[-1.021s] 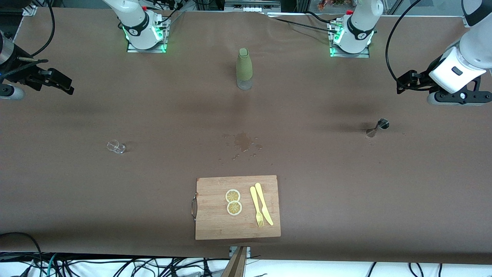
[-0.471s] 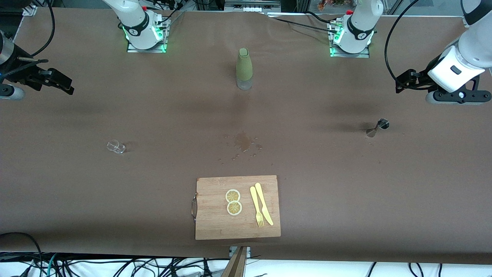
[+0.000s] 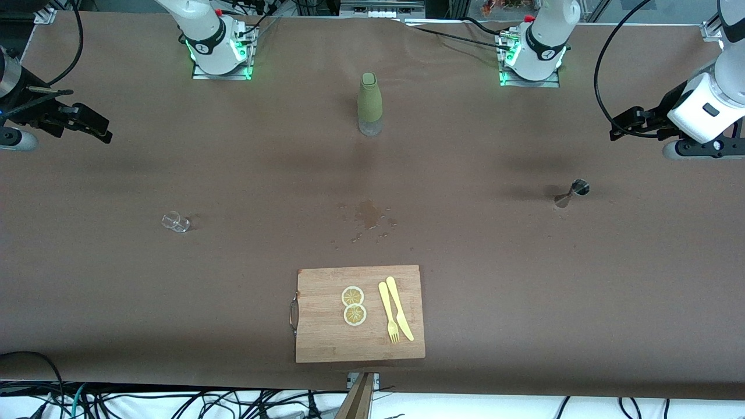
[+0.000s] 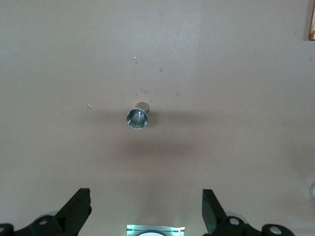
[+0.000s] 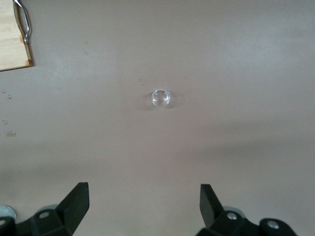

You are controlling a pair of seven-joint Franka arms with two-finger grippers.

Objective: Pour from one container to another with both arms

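Even, diffuse overhead light falls on the matte brown surface [image 3: 233, 273], bright without harsh glare. Soft, blurred dark shadow bands lie on it near the olive-green bottle with a clear base [image 3: 369, 103], and the small steel double-cone jigger [image 3: 573, 192] casts a faint shadow. Green lamps glow at both arm bases. Both wrist views look paler and washed out.

The table [image 3: 233, 279] is looking like matt brown paper, with wet drops [image 3: 368, 216] shining on it. The jigger [image 3: 573, 192] is showing polished metal and the small cup [image 3: 175, 222] clear glass. The cutting board [image 3: 326, 331] is showing smooth pale wood with a metal handle [image 3: 293, 314].
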